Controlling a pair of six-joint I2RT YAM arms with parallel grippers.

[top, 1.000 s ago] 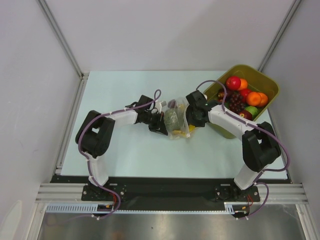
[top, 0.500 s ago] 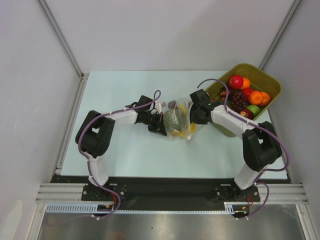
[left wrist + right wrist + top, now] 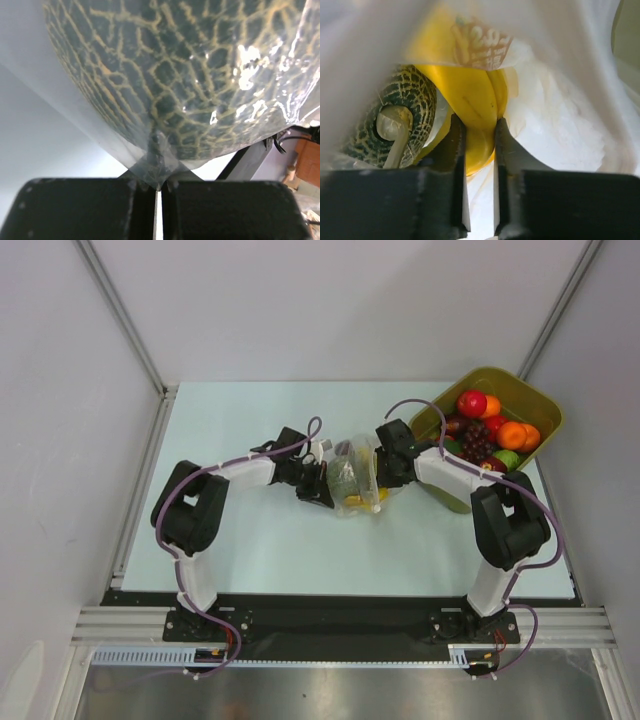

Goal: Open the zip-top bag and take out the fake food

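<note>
The clear zip-top bag [image 3: 352, 478] lies mid-table between my two grippers. Inside it are a grey-green netted melon [image 3: 343, 478], a yellow banana [image 3: 362, 500] and a dark purple piece [image 3: 343, 448]. My left gripper [image 3: 322, 483] is shut on a corner of the bag's film [image 3: 156, 167], with the melon [image 3: 175, 70] filling the view just beyond. My right gripper [image 3: 385, 472] reaches into the bag from the right and is shut on the banana [image 3: 475, 107]; the melon's stem end [image 3: 395, 125] sits to its left.
An olive-green tub [image 3: 535, 405] at the right back holds several toy fruits, red, orange, green and dark grapes. It stands right behind my right forearm. White walls enclose the table on three sides.
My right gripper has pushed left and deeper into the bag, and the bag has shifted slightly toward the back. The left gripper keeps its hold.
</note>
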